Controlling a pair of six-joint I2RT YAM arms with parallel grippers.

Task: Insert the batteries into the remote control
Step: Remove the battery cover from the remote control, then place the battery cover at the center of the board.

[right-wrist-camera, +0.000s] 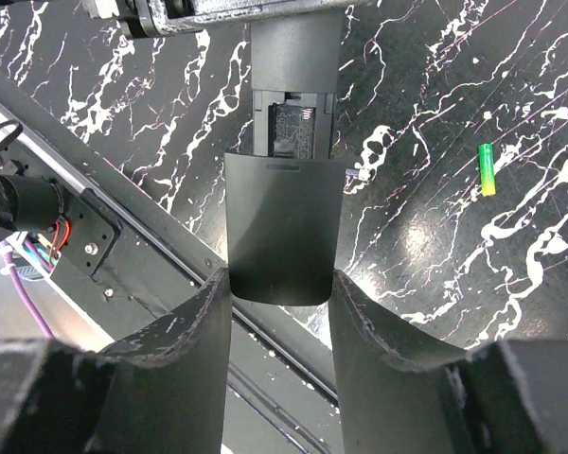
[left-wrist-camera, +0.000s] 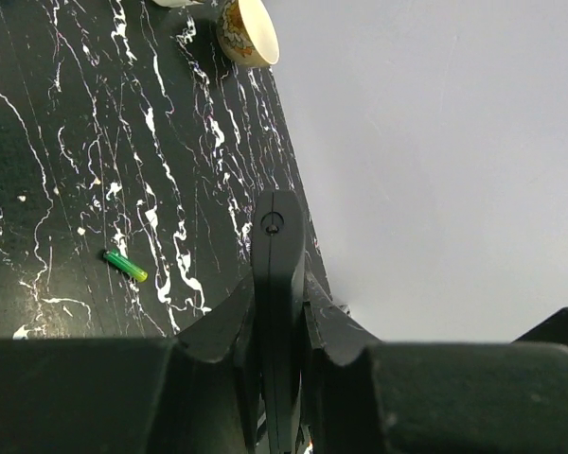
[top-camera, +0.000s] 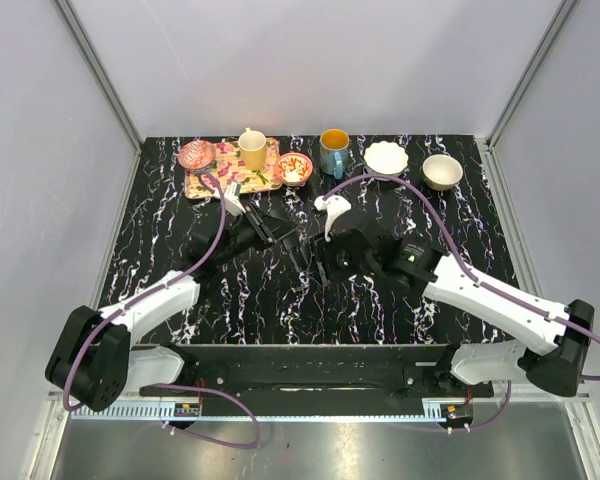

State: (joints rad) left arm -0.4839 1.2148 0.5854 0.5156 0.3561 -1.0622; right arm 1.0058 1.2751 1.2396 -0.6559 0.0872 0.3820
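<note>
The remote control (left-wrist-camera: 278, 246) is a slim black bar, seen edge-on in the left wrist view with my left gripper (left-wrist-camera: 279, 317) shut on it. In the right wrist view its body (right-wrist-camera: 293, 47) shows an open battery compartment (right-wrist-camera: 292, 128). The black battery cover (right-wrist-camera: 282, 227) is slid partly off below that. My right gripper (right-wrist-camera: 279, 286) is shut on the cover's lower end, both fingers touching its sides. One green battery (right-wrist-camera: 488, 168) lies loose on the black marbled table, also in the left wrist view as the battery (left-wrist-camera: 125, 266). From above, both grippers meet at mid-table, left gripper (top-camera: 278, 235) and right gripper (top-camera: 330, 262).
At the back stand a patterned tray (top-camera: 202, 184) with a cream cup and small bowls, a teal mug (top-camera: 332, 150), a white bowl (top-camera: 386, 157) and a tan bowl (top-camera: 442, 171). A white mount sits at the back of my right gripper. The table's front rail (right-wrist-camera: 123, 218) runs below the remote.
</note>
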